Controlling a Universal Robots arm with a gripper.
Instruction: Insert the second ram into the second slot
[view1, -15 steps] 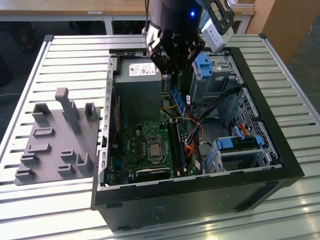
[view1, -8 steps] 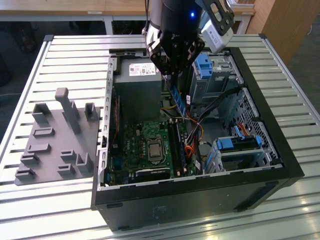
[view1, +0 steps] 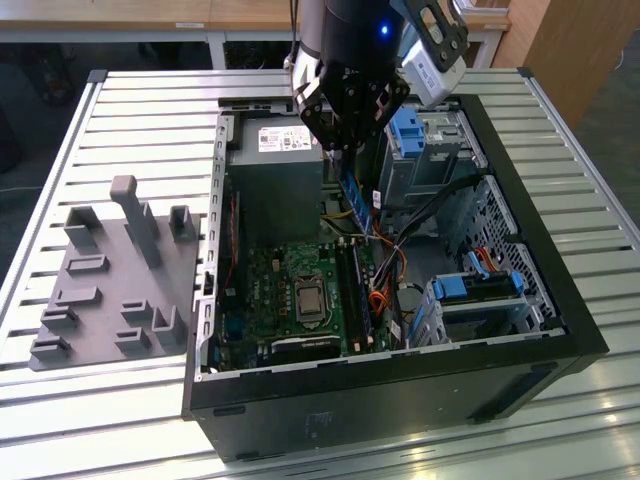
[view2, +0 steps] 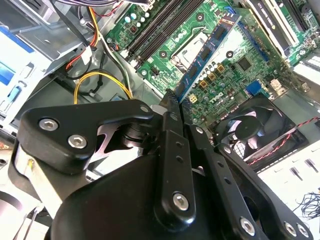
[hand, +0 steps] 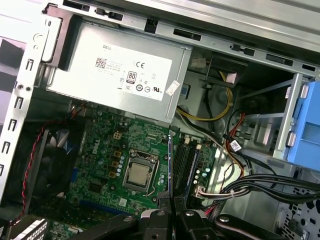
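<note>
My gripper (view1: 343, 160) hangs over the open computer case (view1: 395, 375) and is shut on the second ram (view1: 358, 205), a thin blue stick that slants down from the fingers toward the motherboard. The second wrist view has the black fingers (view2: 172, 150) clamped on the stick (view2: 207, 50), whose dark chips face the camera. Edge-on in the first wrist view, the ram (hand: 170, 165) is a thin line above the gripper (hand: 171, 202). It is held above the board, just beside the dark parallel ram slots (view1: 352, 290) (hand: 186, 162) (view2: 162, 25), and is not seated in any of them.
A grey power supply (view1: 275, 175) (hand: 117, 67) stands close to the gripper. The processor socket (view1: 308, 300) lies beside the slots, and loose cables (view1: 385, 290) lie on their other side. Blue drive bays (view1: 410, 130) and a fan (view2: 250, 130) are nearby. A grey fixture plate (view1: 110, 280) sits at the exterior view's left.
</note>
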